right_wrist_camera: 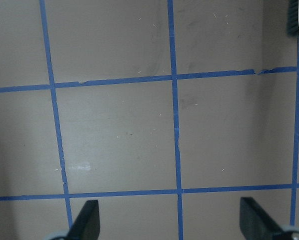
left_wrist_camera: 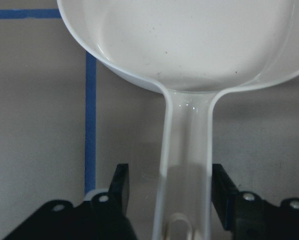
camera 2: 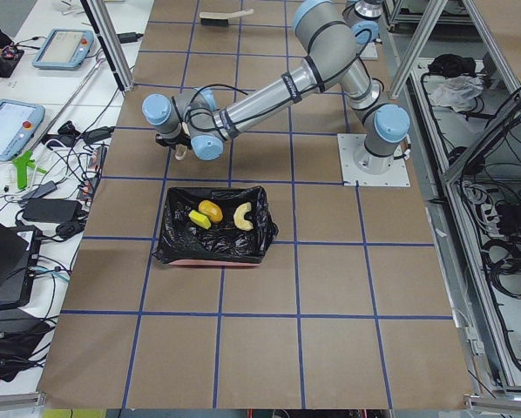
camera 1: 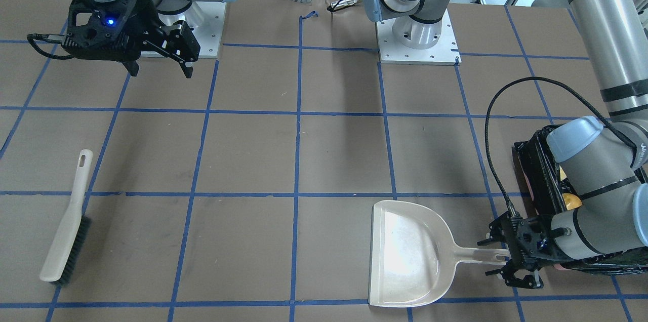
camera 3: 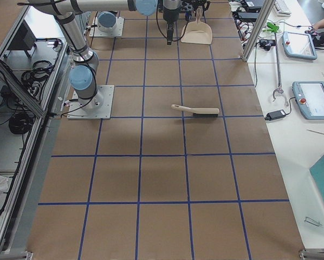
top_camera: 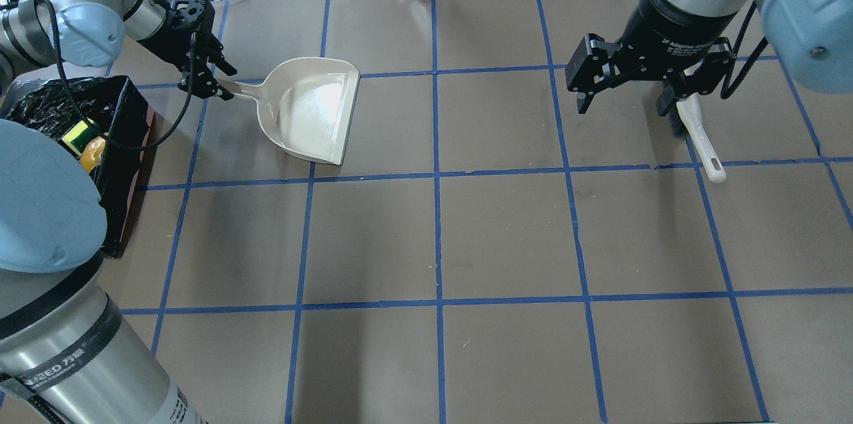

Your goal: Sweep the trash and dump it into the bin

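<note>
Only my exterior left view showed the whole load inside the bin (camera 2: 170, 237): croissant (camera 2: 242, 216), sponge (camera 2: 196, 219) and potato (camera 2: 211, 210). Overhead, the left arm hid the croissant. The left gripper (left_wrist_camera: 169, 175) stood parted astride the dustpan handle (left_wrist_camera: 185, 145), with gaps on either side. The right gripper (top_camera: 623, 106) hung wide apart and empty above the table (top_camera: 506, 237).

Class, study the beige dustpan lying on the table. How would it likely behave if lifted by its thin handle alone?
The dustpan looks like thin moulded plastic and is empty, so probably light and stiff. Its wide pan sits far from the narrow handle, so it may droop or twist in a grip. The glossy surface suggests some slipperiness.
</note>
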{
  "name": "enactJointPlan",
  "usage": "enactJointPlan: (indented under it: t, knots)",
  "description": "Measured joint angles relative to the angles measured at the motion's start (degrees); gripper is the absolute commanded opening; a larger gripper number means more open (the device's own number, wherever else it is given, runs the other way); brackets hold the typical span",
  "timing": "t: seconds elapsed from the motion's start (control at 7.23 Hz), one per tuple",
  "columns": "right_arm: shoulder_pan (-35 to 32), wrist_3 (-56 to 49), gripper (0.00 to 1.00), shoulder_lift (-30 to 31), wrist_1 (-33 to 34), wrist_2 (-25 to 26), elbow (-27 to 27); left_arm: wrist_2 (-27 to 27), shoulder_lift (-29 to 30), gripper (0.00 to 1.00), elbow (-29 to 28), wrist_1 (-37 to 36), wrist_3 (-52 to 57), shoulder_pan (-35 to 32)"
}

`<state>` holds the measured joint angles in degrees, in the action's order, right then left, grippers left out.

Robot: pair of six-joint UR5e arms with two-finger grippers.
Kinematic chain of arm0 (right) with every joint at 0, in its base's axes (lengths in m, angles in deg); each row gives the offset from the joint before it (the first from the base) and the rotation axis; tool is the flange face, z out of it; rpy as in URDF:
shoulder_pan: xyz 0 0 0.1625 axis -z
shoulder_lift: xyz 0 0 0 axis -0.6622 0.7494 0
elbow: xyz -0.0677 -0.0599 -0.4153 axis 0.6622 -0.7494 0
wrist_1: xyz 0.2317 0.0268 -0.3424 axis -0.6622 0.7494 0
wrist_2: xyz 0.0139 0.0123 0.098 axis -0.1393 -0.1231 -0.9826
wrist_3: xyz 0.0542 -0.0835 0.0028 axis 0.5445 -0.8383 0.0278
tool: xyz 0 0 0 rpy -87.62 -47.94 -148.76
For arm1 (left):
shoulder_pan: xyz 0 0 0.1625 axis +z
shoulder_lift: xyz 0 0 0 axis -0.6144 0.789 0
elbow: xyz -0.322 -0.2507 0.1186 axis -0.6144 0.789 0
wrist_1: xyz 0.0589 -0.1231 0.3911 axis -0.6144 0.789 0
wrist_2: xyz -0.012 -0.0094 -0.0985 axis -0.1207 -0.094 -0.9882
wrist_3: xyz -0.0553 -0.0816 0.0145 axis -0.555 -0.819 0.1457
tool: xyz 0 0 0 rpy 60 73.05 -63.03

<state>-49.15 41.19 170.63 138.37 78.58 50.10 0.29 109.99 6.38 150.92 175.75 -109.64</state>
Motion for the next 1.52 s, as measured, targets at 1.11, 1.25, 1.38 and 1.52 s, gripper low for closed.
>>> enactJointPlan:
  t: [1.11,1.25,1.38,1.52]
  knots:
    - [0.0,-0.2,1.0,-0.01,0.05,0.0,0.0,8.51,-26.31,0.99,12.14,12.57,-62.5,-13.14]
    - [0.0,-0.21,1.0,-0.01,0.05,0.0,0.0,11.77,-27.79,1.0,12.9,11.37,-72.93,-17.39]
    - [0.02,-0.21,1.0,-0.01,0.05,0.0,0.0,16.08,-28.74,1.0,12.96,9.62,-81.19,-21.23]
    - [0.03,-0.21,1.0,-0.01,0.05,0.0,0.0,18.53,-29.46,1.0,11.91,8.65,-87.63,-23.75]
